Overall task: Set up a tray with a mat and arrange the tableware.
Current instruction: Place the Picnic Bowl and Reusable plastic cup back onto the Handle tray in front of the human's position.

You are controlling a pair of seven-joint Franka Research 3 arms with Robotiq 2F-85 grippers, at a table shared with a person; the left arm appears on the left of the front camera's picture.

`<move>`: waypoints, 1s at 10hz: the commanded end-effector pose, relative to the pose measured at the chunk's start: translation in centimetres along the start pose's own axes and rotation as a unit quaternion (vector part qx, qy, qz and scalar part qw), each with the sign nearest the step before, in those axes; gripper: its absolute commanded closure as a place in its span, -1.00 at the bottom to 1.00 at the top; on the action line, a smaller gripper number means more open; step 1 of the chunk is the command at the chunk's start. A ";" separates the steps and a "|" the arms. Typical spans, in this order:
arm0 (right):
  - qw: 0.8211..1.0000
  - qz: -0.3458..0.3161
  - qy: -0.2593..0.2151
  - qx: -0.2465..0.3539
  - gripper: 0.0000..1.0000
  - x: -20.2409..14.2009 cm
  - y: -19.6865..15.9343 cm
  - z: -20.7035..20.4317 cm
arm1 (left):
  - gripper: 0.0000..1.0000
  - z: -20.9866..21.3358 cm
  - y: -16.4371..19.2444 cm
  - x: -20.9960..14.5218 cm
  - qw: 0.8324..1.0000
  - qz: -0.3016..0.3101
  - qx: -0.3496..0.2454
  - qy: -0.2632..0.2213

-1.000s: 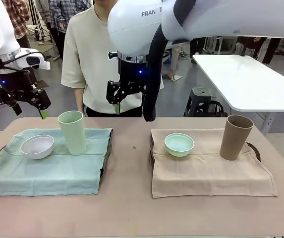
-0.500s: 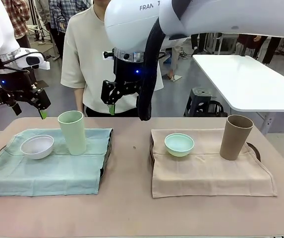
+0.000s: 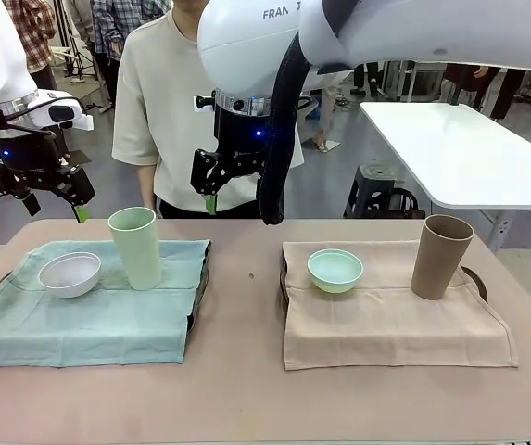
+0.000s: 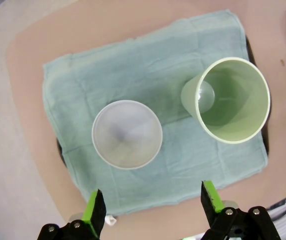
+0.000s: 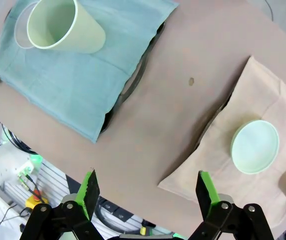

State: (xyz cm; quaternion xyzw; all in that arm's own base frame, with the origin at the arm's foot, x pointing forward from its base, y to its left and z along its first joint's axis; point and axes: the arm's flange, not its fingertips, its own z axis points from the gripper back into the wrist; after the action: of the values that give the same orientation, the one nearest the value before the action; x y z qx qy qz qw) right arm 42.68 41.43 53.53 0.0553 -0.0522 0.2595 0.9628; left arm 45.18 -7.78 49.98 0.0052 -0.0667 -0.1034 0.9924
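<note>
Front view: two settings lie on the brown counter. On the robot's left, a teal mat covers a dark tray whose edge shows along the mat's right side; on the mat stand a white bowl and, just beside it, an upright pale green cup. On the right, a beige mat over a second tray carries a mint green bowl and, well apart from it, an upright brown cup.

Left pincer hangs above the near left part of the teal mat, jaws spread wide, gripping nothing. Right pincer hangs above the near middle of the counter, in front of a person in a cream shirt; jaws also wide apart and empty.

Left wrist view looks straight down on the white bowl and into the pale green cup.

Judgement: the arrangement looks close to finished.

Risks:
- Both cups are tall and stand on soft cloth; a descending finger clipping a rim would likely tip one.
- Dragging a bowl could bunch its mat and shift the neighbouring cup.
- The right arm's dark cable hangs low; a sweep across could snag it.

Writing: "FRAN" is readable on the right arm's white housing; the rest is cut off. No other legible labels.
</note>
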 end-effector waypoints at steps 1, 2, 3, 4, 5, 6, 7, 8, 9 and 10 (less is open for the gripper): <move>1.000 0.005 0.000 0.012 -1.00 0.0 -0.1 -0.1 | -1.00 -0.1 0.1 -0.2 1.000 -0.006 -0.002 -0.003; 1.000 0.005 0.000 0.012 -1.00 0.0 -0.1 -0.1 | -1.00 -0.1 0.1 -0.2 1.000 -0.006 -0.002 -0.003; 1.000 0.000 0.000 0.000 -1.00 0.0 0.0 0.0 | -1.00 0.0 0.0 0.0 1.000 0.000 0.000 0.000; 0.999 0.035 0.037 0.008 -1.00 -1.4 -3.0 0.7 | -1.00 -0.1 1.2 -0.3 1.000 -0.004 -0.021 0.012; 1.000 0.005 0.020 0.008 -1.00 -2.8 -6.5 2.2 | -1.00 0.4 2.9 -0.8 0.998 0.001 -0.056 0.020; 0.999 -0.031 0.015 0.011 -1.00 -4.4 -9.8 3.5 | -1.00 1.0 4.1 -1.4 0.996 0.006 -0.084 0.015; 0.998 -0.065 -0.001 0.017 -1.00 -6.3 -13.2 5.1 | -1.00 1.8 5.2 -2.1 0.993 0.011 -0.113 0.012; 0.996 -0.088 -0.019 0.025 -1.00 -8.2 -16.2 6.4 | -1.00 2.2 6.0 -2.6 0.991 0.013 -0.136 0.010; 0.991 -0.123 -0.031 0.039 -1.00 -10.1 -19.3 7.4 | -1.00 2.7 7.2 -2.7 0.988 0.017 -0.154 0.003; 0.986 -0.158 -0.039 0.045 -1.00 -12.2 -22.0 7.9 | -1.00 2.9 7.9 -3.3 0.986 0.018 -0.164 0.003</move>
State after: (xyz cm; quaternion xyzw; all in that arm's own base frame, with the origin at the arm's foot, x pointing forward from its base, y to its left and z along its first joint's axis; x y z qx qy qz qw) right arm 44.25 17.06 59.54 0.0960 -0.0653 0.1217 0.9857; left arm 43.30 0.24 52.22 -0.1385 -0.0473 -0.0883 0.9853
